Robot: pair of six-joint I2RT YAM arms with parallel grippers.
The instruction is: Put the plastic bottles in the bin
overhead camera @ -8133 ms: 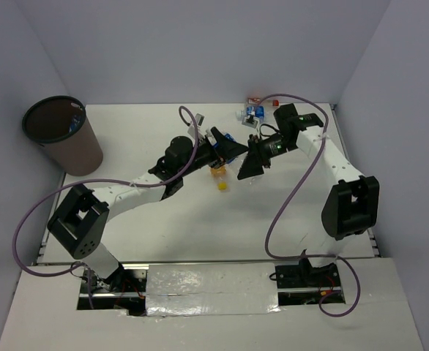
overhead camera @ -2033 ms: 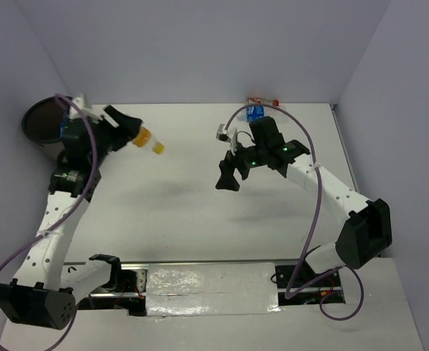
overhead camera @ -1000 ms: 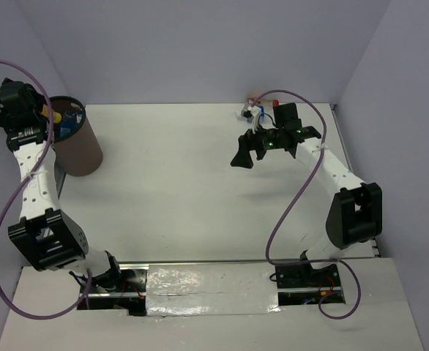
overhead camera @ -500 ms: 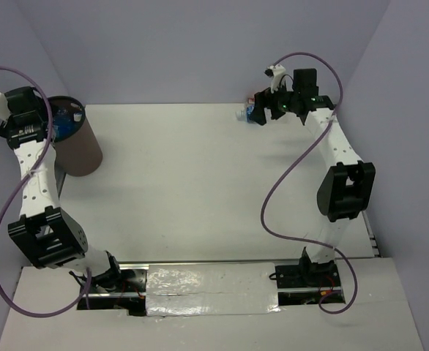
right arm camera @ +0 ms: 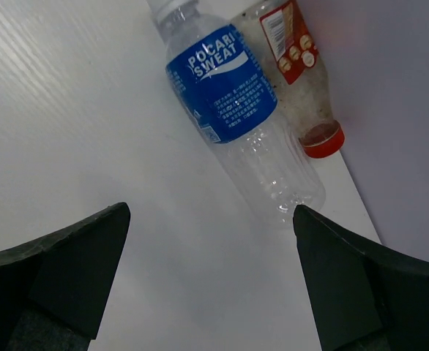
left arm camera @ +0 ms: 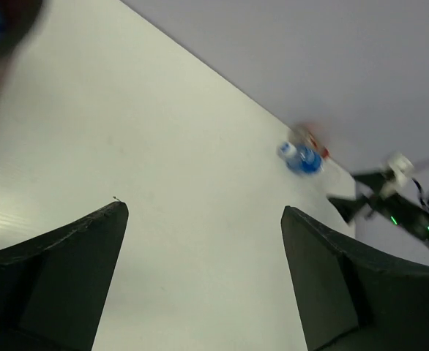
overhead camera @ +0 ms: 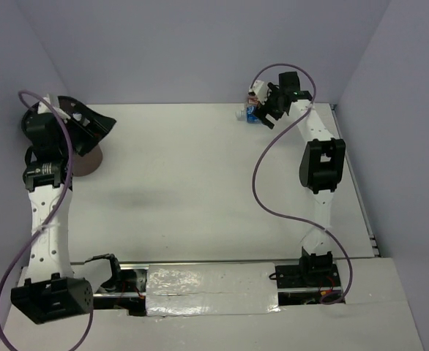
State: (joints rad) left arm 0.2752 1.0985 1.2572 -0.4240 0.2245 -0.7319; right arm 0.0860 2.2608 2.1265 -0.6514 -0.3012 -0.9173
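Note:
Two plastic bottles lie side by side against the back wall: a clear one with a blue label (right arm camera: 228,99) and a red-labelled one with a red cap (right arm camera: 291,53). In the top view they show as a small cluster (overhead camera: 250,115). My right gripper (right arm camera: 211,212) hovers open just above and in front of them, nothing between its fingers. The brown bin (overhead camera: 91,157) stands at the far left, mostly hidden behind my left arm. My left gripper (overhead camera: 105,124) is beside the bin's rim, open and empty (left arm camera: 203,212), facing across the table.
Grey walls close off the back and both sides of the white table (overhead camera: 200,175). The right arm's cable (overhead camera: 262,183) loops over the right half. In the left wrist view the distant right gripper (left arm camera: 390,208) sits beside the bottles (left arm camera: 301,158).
The left gripper opened over the bin and the orange-labelled bottle left it; the arm has since swung back toward the table. The right gripper moved to the bottles at the back wall.

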